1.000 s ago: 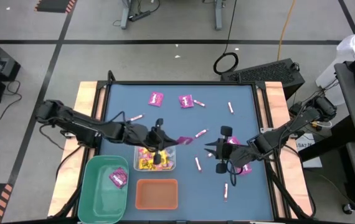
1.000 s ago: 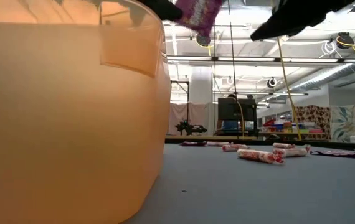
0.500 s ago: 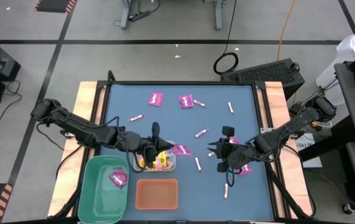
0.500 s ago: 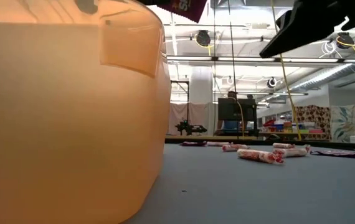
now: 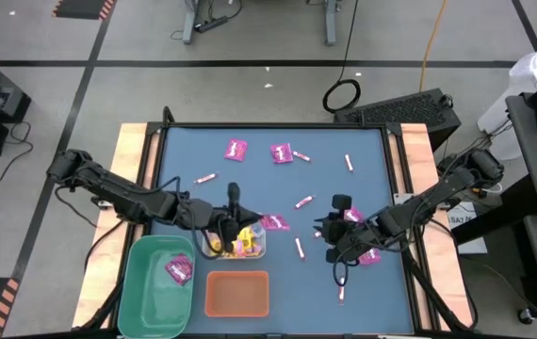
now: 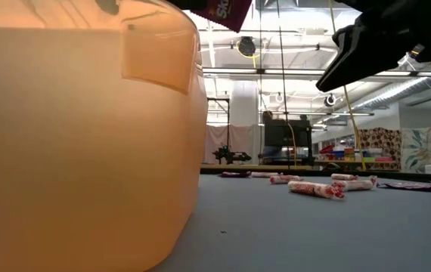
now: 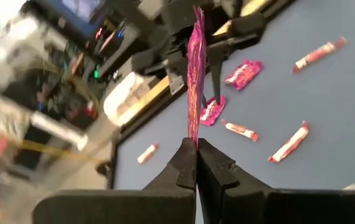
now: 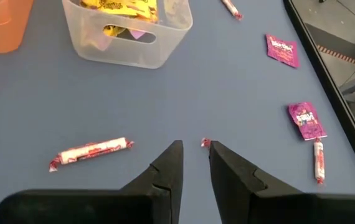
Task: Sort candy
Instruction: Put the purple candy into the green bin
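My left gripper (image 5: 255, 226) is shut on a magenta square packet (image 5: 274, 224), raised beside the right rim of the clear bin (image 5: 234, 241), which holds yellow packets. The low view shows that packet (image 6: 227, 9) at its top edge. My right gripper (image 5: 334, 237) hovers narrowly open over the blue mat. One end of a pink-and-white stick (image 8: 205, 143) shows just past its fingertips, and another stick (image 8: 90, 152) lies near. More magenta packets (image 5: 236, 148) (image 5: 282, 153) (image 5: 370, 255) and sticks (image 5: 303, 201) (image 5: 349, 163) lie flat on the mat. My left gripper pinches the magenta packet by one edge (image 7: 193, 134) between its two fingers (image 7: 184, 163), which come roughly level from the table's left. The packet sticks out past the fingertips, seen edge-on in the wrist view, and is lifted clear of table and bins.
The green bin (image 5: 146, 282) holds one magenta packet (image 5: 179, 269). The orange bin (image 5: 237, 294) sits at the near edge and fills the left of the low view (image 6: 87, 136). Wooden borders (image 5: 135, 169) flank the mat. A keyboard (image 5: 396, 108) lies beyond the right edge.
My left gripper has kept the magenta packet roughly in place near the clear bin's right rim, still shut on it. My right gripper has shifted a little toward the near edge and come lower.
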Robot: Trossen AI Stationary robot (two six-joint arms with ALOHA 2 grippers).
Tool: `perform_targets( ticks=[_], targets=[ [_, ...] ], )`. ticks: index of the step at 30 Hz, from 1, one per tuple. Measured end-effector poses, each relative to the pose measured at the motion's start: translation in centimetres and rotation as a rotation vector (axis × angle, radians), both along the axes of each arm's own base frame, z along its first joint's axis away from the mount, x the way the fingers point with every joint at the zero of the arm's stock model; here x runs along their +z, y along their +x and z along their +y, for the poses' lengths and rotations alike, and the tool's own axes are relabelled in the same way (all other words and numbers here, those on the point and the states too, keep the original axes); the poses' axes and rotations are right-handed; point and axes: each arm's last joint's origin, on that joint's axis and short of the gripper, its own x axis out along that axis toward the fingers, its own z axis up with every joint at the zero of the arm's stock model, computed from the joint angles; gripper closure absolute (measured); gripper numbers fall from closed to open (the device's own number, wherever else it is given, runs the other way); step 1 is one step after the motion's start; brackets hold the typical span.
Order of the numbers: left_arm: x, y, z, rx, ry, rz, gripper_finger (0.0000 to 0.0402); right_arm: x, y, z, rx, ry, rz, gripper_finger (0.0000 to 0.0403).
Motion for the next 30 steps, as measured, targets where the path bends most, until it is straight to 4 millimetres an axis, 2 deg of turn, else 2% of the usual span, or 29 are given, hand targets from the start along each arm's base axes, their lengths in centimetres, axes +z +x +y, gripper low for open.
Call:
perform_targets(
  ticks=[5, 11, 18, 23, 30],
  targets=[
    [-0.1, -0.1, 0.2, 0.149, -0.237, -0.027, 0.0401, 0.0, 0.0, 0.0, -0.001, 0.001, -0.001, 0.0332],
    [-0.8, -0.4, 0.7, 0.348, -0.427, -0.028, 0.0401, 0.1, 0.1, 0.0, 0.0, 0.004, -0.008, 0.0332],
    [-1.0, -0.3, 0.7, 0.452, -0.747, -0.087, 0.0401, 0.2, 0.3, -0.1, -0.004, 0.003, -0.03, 0.0332],
    [-1.0, -0.3, 0.3, 0.405, -0.911, -0.05, 0.0401, 0.4, 0.5, 0.0, 0.005, 0.004, -0.05, 0.0332],
    [-1.1, -0.4, -0.4, 0.365, -0.932, -0.02, 0.0401, 0.4, 0.5, 0.0, 0.004, 0.001, -0.047, 0.0332]
  ],
)
